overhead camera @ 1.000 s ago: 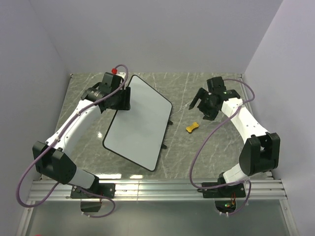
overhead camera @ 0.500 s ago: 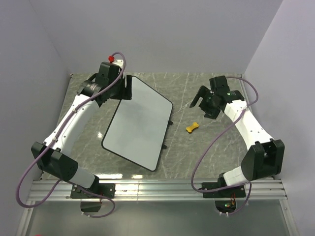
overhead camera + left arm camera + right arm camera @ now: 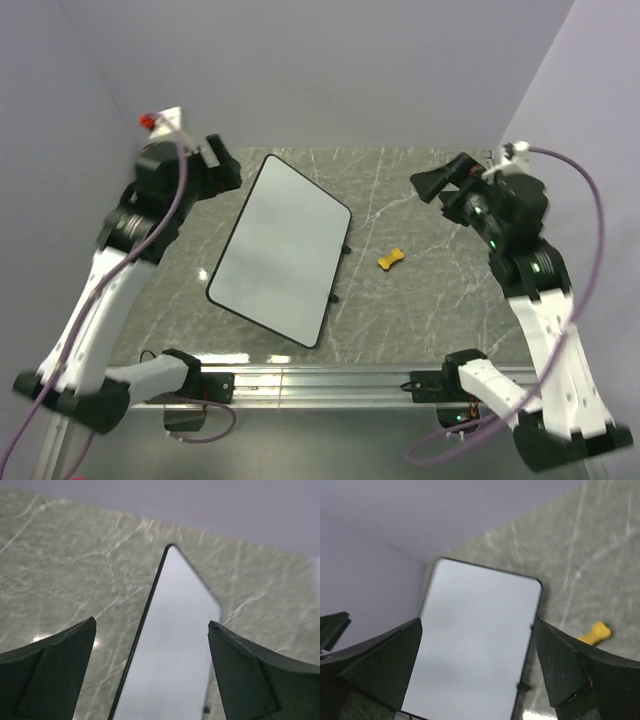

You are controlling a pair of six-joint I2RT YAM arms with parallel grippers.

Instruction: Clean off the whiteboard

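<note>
The whiteboard (image 3: 278, 252) lies flat on the marble table, white with a thin black rim and no marks on it. It also shows in the left wrist view (image 3: 172, 650) and the right wrist view (image 3: 472, 640). A small yellow bone-shaped eraser (image 3: 392, 259) lies on the table right of the board, also seen in the right wrist view (image 3: 594, 632). My left gripper (image 3: 228, 172) is open and empty, raised high off the board's far left corner. My right gripper (image 3: 428, 185) is open and empty, raised high at the far right.
The grey marble table (image 3: 420, 310) is walled by pale panels at the back and both sides. An aluminium rail (image 3: 320, 385) runs along the near edge by the arm bases.
Both arms have lifted up and pulled back from the table. My left gripper has opened wider and moved left. The board now lies flat.
</note>
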